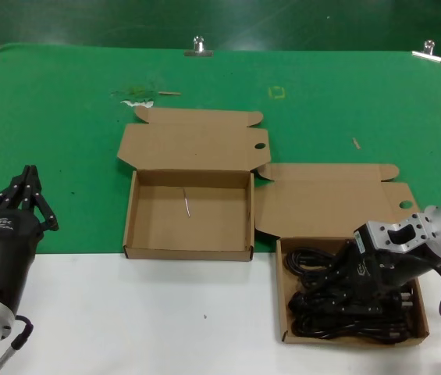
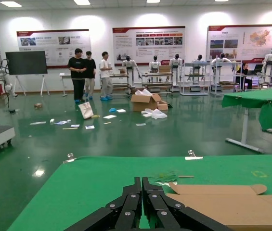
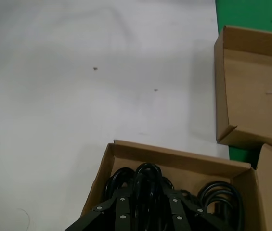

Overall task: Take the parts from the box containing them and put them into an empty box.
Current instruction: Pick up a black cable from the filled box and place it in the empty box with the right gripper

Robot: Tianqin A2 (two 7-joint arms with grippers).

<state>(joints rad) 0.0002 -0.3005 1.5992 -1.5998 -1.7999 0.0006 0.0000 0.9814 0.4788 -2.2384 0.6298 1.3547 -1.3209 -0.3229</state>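
White tabletop (image 1: 165,312) is filling the near part of the head view, meeting a green mat (image 1: 64,133) that is running to the far edge, where metal clips (image 1: 197,45) are pinning it down. Nearest the robot on its right, the squarer cardboard box (image 1: 284,301) is sitting on the white surface, its floor covered with black coiled power cords (image 1: 302,262). The right gripper (image 1: 336,280) is reaching down inside this box among the cords; in the right wrist view its fingers (image 3: 121,211) are straddling a looped bundle (image 3: 143,180) with cord between them, though whether they are actually pinching it I cannot tell. Near the robot's left edge, the left gripper (image 1: 31,195) is hanging idle over the mat's border, fingertips (image 2: 132,195) pressed together and holding nothing. Farther out, the wider box (image 1: 138,215) is lying on the green mat with its lid flap folded back, carrying only a thin pale streak (image 1: 186,201) on its floor.
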